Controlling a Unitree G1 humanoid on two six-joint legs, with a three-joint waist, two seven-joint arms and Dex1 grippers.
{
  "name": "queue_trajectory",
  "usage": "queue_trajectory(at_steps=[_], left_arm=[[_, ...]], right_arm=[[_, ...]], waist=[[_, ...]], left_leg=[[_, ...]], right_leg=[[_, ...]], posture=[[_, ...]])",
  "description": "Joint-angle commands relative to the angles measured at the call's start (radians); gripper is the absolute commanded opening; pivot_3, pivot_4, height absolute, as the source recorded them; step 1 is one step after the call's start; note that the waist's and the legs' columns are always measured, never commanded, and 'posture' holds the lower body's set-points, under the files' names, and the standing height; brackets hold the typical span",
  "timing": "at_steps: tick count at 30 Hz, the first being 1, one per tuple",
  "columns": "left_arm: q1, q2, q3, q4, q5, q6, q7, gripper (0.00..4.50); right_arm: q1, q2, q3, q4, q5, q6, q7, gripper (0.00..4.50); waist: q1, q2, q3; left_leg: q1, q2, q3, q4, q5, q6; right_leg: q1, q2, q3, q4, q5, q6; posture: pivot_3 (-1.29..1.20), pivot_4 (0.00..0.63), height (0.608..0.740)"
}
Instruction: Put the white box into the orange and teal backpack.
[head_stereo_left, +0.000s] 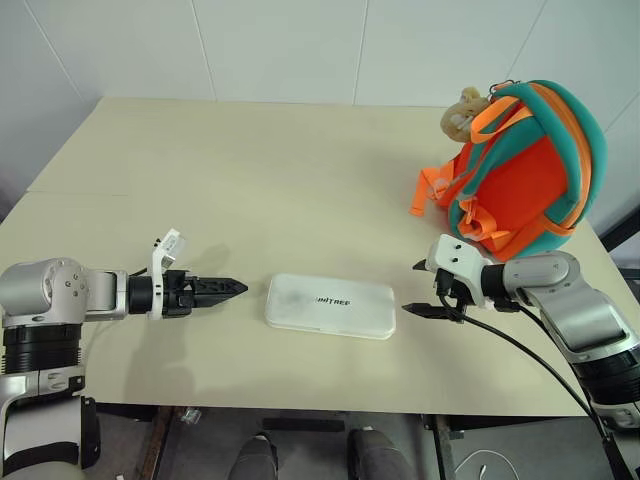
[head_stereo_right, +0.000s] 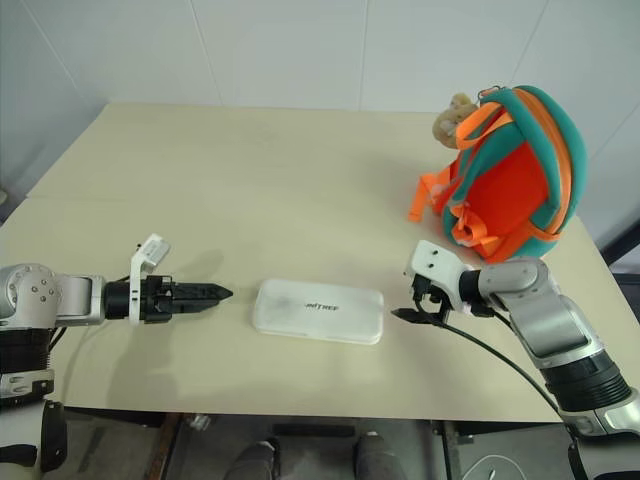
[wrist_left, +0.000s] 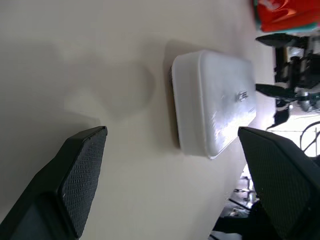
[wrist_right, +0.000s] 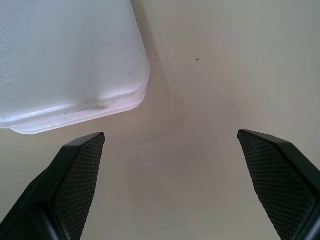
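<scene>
The task was at its beginning, as far as could be judged. The box (head_stereo_left: 331, 305) lay flat on the table (head_stereo_left: 250, 180), near the front edge, with its lettering up, and nothing held it. The backpack (head_stereo_left: 522, 170) stood upright at the far right side of the table, well apart from the box, with a plush toy (head_stereo_left: 461, 112) at its top. Whether its opening was unzipped could not be seen. So all the work was left: to take the box, to carry it to the backpack and to put it inside.

The two arms reached in from the sides, low over the table, one at each short end of the box. The left gripper (head_stereo_left: 222, 290) pointed toward the left end of the box and was still moving, just short of it, without touching. In the left wrist view its fingers (wrist_left: 80, 175) were spread wide, with the box ahead of them. The right gripper (head_stereo_left: 424, 290) was near the right end, tilted down toward the table. Its fingers (wrist_right: 80, 175) were also spread wide, and the corner of the box lay just beyond one of them, not between them.
</scene>
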Motion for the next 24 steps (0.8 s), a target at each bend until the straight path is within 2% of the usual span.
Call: queue_trajectory(at_steps=[1, 3, 7, 10, 24], left_arm=[[-0.049, -0.045, 0.076, 0.095, -0.093, 0.006, 0.000, 4.48], [-0.075, -0.077, 0.107, 0.159, -0.129, 0.006, 0.002, 4.48], [-0.064, -0.092, 0.056, 0.189, -0.161, 0.006, 0.021, 4.48], [-0.082, -0.106, 0.068, 0.236, -0.172, 0.006, 0.034, 4.48], [-0.155, -0.150, -0.027, 0.321, -0.140, 0.006, 0.041, 4.48]], right_arm=[[0.010, -0.002, -0.017, -0.045, 0.001, 0.007, -0.013, 4.50], [0.019, -0.003, -0.021, -0.057, 0.005, 0.018, -0.018, 4.50], [0.031, -0.004, -0.025, -0.079, 0.009, 0.033, -0.026, 4.50], [0.037, -0.005, -0.031, -0.088, 0.013, 0.042, -0.032, 4.50], [0.006, 0.064, 0.008, -0.075, 0.002, 0.035, -0.066, 4.50]], waist=[[0.000, 0.000, 0.000], [0.002, 0.000, 0.000], [-0.001, 0.000, 0.000], [0.000, 0.000, 0.000], [0.001, 0.000, 0.000]], left_leg=[[0.000, 0.000, 0.000, 0.000, 0.000, 0.000], [0.000, 0.000, 0.000, 0.000, 0.000, 0.000], [0.000, 0.000, 0.000, 0.001, 0.000, 0.000], [0.000, 0.000, 0.000, 0.001, 0.000, 0.000], [0.000, 0.000, 0.000, 0.001, 0.000, 0.000]], right_leg=[[0.000, 0.000, 0.000, 0.000, 0.000, 0.000], [0.000, 0.000, 0.000, 0.001, 0.000, 0.000], [0.000, 0.000, 0.000, 0.001, 0.000, 0.000], [0.000, 0.000, 0.000, 0.002, 0.000, 0.000], [0.000, 0.000, 0.000, 0.002, 0.000, 0.000]], posture=[[0.00, 0.150, 0.740], [0.00, 0.150, 0.740], [0.00, 0.150, 0.740], [0.00, 0.150, 0.740], [0.00, 0.150, 0.740]])
